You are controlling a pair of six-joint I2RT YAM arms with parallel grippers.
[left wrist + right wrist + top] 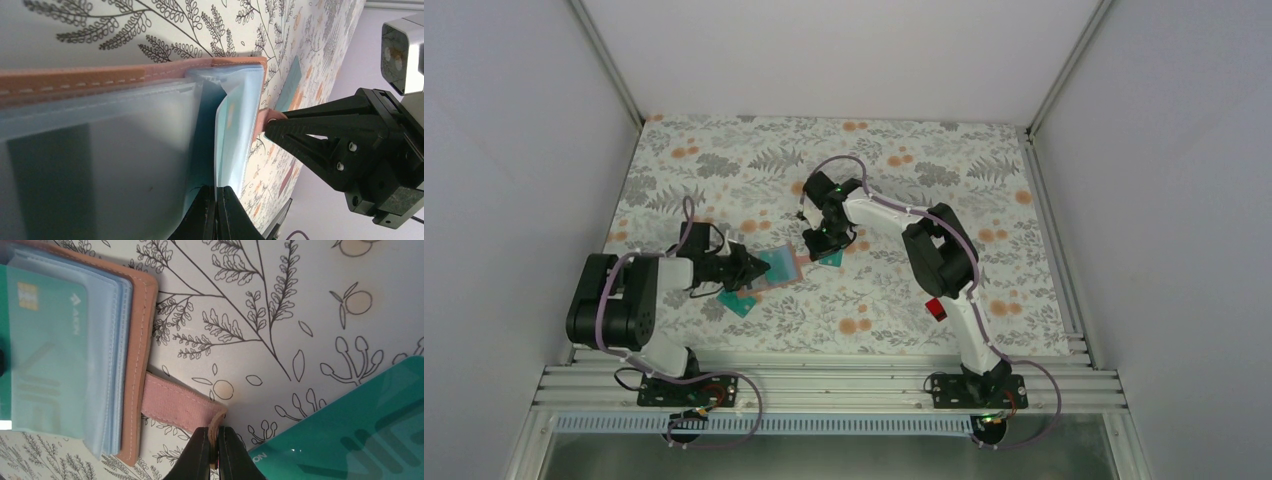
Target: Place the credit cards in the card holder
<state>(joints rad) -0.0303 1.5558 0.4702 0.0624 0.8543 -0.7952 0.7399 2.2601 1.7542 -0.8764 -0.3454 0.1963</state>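
- Holder (781, 265) lies open on worktop (904, 170), mid-left, betw. the two tools; tan edge and stack of clear sleeves show.
- Left tool (216, 214): jaws fully closed, pinching edge of a teal card partly in one clear sleeve (235, 125) of the holder. That sleeve stands apart from the other sleeves.
- Right tool (216, 450): jaws closed on the end of the holder's pink strap (175, 402). Strap runs out from holder's right side to the tool.
- That teal card (45, 350) sits partly inside the sleeve, chip visible thru the plastic.
- 2nd teal card (360, 430) flat on worktop, just right of right tool, apart from holder.
- 3rd teal card (742, 302) flat on worktop, just near side of left tool, by holder's near-left corner.
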